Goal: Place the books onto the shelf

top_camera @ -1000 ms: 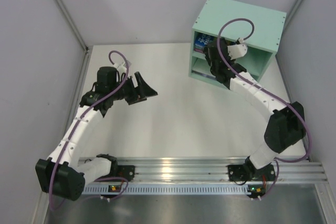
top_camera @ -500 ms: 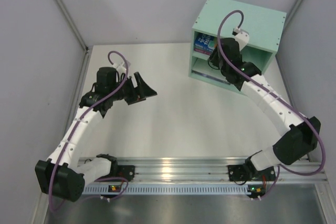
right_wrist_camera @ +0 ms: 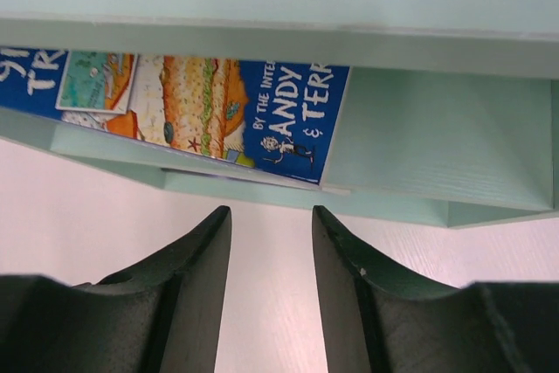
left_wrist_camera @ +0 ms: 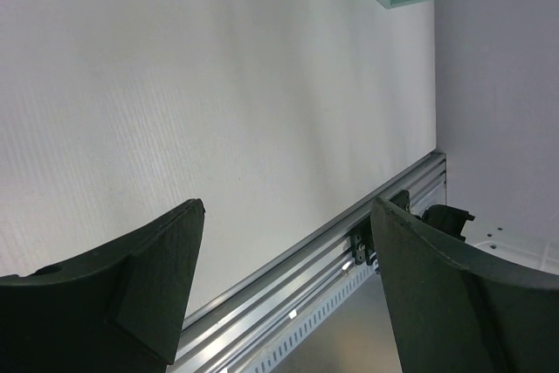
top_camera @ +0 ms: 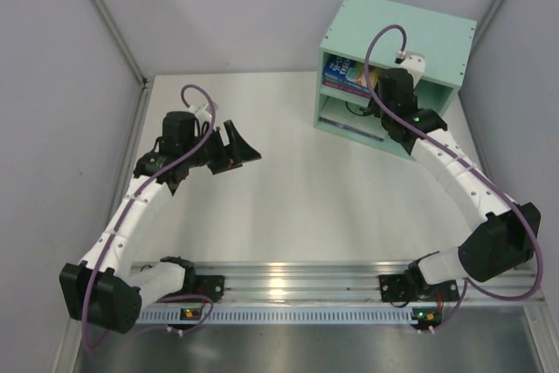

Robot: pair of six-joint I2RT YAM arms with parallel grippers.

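At 1 o'clock on the white table (top_camera: 288, 207), seen from above, the mint-green shelf (top_camera: 410, 28) is set near the far right corner, with its open front turned toward 7 o'clock. It is split by one board (top_camera: 362, 93) into an upper and a lower compartment. Along the 6 o'clock edge of the table a metal rail (top_camera: 306, 281) is laid, and both arm bases are bolted to it.

The right arm (top_camera: 454, 172) is stretched toward 12 o'clock from its base, and its wrist is held just before the shelf opening. The left arm (top_camera: 131, 207) is bent over the 9 o'clock side of the table, well apart from the shelf.

One blue book (top_camera: 345, 73) with a yellow picture is seen in the upper compartment, at its 9 o'clock end, cover facing up. Thin edges are seen low in the lower compartment, but what they are cannot be told.

The right claw (right_wrist_camera: 271, 213) is pointed at the shelf front, just below the book; its fingers are parted by a narrow gap and nothing is pinched between them. The left claw (left_wrist_camera: 288, 209) is spread wide and held empty above bare table, pointing toward 3 o'clock.
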